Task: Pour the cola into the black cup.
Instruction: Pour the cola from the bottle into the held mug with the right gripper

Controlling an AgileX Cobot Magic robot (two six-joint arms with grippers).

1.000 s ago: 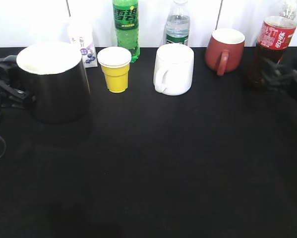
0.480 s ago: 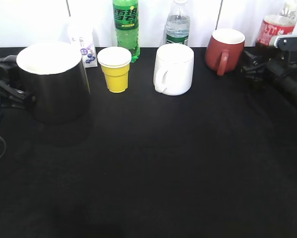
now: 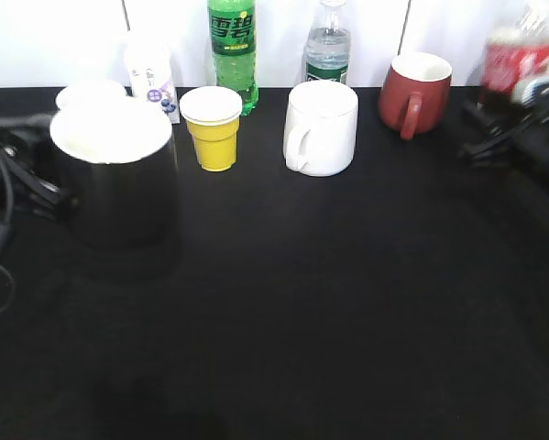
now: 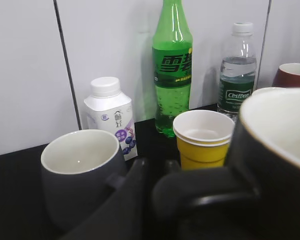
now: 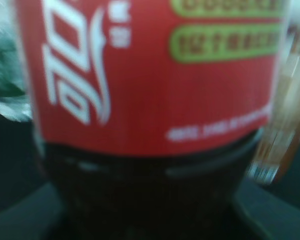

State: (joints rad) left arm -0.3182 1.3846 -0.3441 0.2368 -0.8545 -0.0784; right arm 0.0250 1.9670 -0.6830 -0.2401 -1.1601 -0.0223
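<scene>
The black cup [image 3: 114, 179], white inside, is held up above the left of the black table. My left gripper [image 3: 38, 188] is shut on its squarish handle [image 4: 210, 192]; the left wrist view shows the jaws [image 4: 157, 182] around that handle and the cup [image 4: 277, 150] at the right. The cola [image 3: 520, 57], with its red label, is at the far right, blurred. My right gripper [image 3: 505, 128] is shut on its dark lower part. The cola [image 5: 150, 75] fills the right wrist view, with my jaws at the bottom corners.
A rounded dark grey mug [image 4: 79, 170] sits behind the black cup [image 3: 91, 93]. Along the back wall stand a small milk carton [image 3: 150, 78], a green soda bottle [image 3: 233, 50], a yellow paper cup [image 3: 213, 128], a white mug [image 3: 322, 128], a water bottle [image 3: 329, 50] and a red mug [image 3: 413, 92].
The black cup has moved right and toward the front with my left gripper, uncovering the grey mug's rim. The cola is now gripped in my right gripper.
</scene>
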